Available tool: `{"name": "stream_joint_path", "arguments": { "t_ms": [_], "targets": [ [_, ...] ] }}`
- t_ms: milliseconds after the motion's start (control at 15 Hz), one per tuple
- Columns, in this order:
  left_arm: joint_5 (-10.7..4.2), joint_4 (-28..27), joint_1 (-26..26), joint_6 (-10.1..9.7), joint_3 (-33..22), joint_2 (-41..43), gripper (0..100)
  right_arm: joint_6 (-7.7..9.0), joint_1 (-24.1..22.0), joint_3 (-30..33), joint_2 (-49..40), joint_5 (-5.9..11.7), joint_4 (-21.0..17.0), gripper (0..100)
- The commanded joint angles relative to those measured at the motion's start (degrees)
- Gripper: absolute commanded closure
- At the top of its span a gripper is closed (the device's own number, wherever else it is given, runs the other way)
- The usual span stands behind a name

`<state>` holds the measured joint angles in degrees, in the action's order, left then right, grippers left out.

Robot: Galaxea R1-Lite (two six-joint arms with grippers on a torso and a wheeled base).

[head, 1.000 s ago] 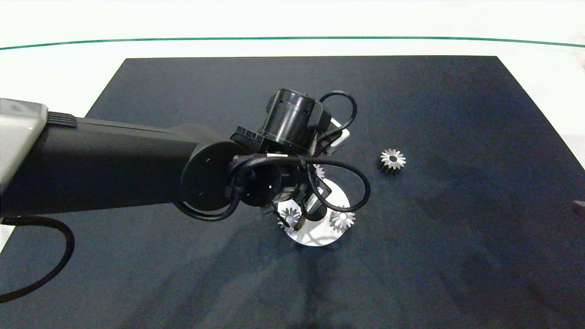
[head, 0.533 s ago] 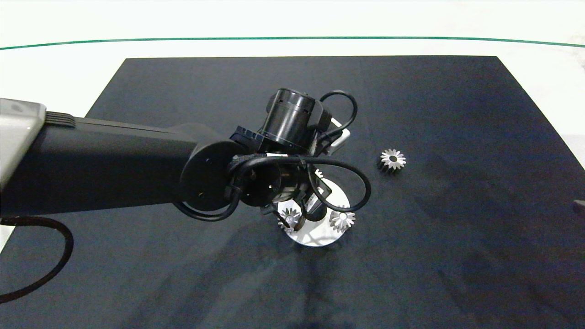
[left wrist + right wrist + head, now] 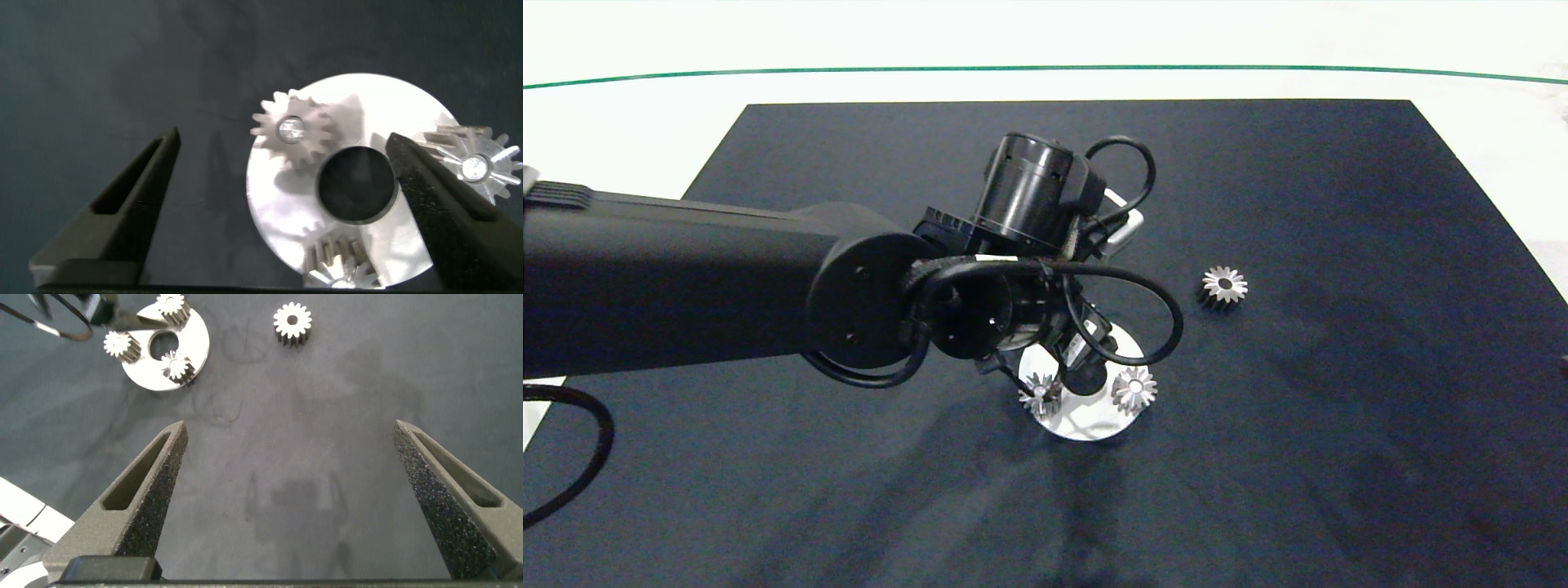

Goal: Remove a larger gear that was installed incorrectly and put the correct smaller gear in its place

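The larger gear point(image 3: 1223, 286) lies flat on the dark mat point(image 3: 1339, 204), toothed face up, on no shaft. It is silver, with thin pointed teeth spread like a star around a small dark centre hole. Its sides are dark and run straight down below the bright top face. It sits alone, well apart from the white round disc point(image 3: 1086, 420), on the right-arm side of it and a bit farther back on the mat. Nothing touches it. In the right wrist view the same gear point(image 3: 292, 322) shows pale, clear of the disc point(image 3: 155, 376).
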<state>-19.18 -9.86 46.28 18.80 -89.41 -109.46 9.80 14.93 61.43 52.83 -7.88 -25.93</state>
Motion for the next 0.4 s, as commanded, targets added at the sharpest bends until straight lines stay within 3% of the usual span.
{"name": "stream_joint_path", "arguments": {
  "t_ms": [67,267,400],
  "targets": [
    [-0.34,-1.04,-0.48,-0.34,0.81,8.12,0,0.04,0.01,0.18,-1.51,-0.04,-0.17,0],
    [-1.21,-2.71,-1.36,-0.34,0.81,15.86,0,-0.05,-0.26,0.10,-3.88,0.67,-0.17,0],
    [-3.15,-2.79,-2.15,-1.04,3.10,22.45,0,-0.22,-2.45,0.18,-5.72,0.84,-0.17,0]
  ]
}}
